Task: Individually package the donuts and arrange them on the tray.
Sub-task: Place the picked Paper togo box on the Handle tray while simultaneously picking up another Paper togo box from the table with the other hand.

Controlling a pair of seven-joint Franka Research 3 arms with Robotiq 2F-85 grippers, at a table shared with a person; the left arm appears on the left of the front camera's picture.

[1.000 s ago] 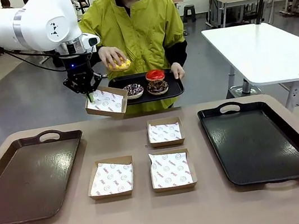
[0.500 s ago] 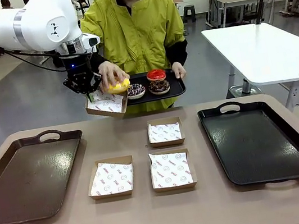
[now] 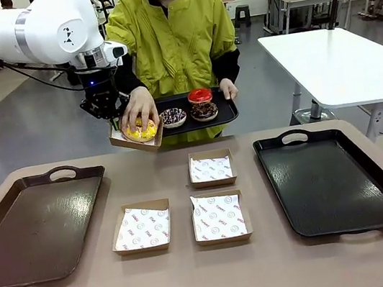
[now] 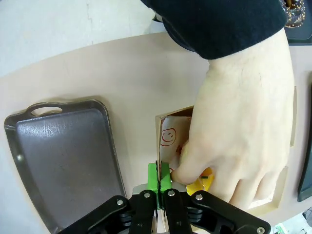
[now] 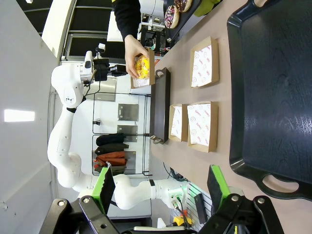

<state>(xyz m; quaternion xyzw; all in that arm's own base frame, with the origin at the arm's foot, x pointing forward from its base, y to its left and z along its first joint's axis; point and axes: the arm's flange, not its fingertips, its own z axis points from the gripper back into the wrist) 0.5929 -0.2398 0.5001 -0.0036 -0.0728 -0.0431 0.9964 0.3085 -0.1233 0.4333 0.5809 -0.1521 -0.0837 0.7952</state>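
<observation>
The left gripper (image 4: 159, 176) is pinched on the wall of a cardboard box (image 4: 171, 123). Just ahead of it, a person's hand (image 3: 137, 108) holds the yellow donut (image 3: 140, 132) inside that box. The right gripper (image 5: 161, 186) stands spread, with nothing between its jaws

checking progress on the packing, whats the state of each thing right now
left gripper, shut on held box's edge
held box, lifted off table, yellow donut inside
yellow donut, in held box, hand on it
right gripper, open, empty
table boxes, three, empty
left tray, empty
right tray, empty
small tray, held by person, three donuts on it
</observation>
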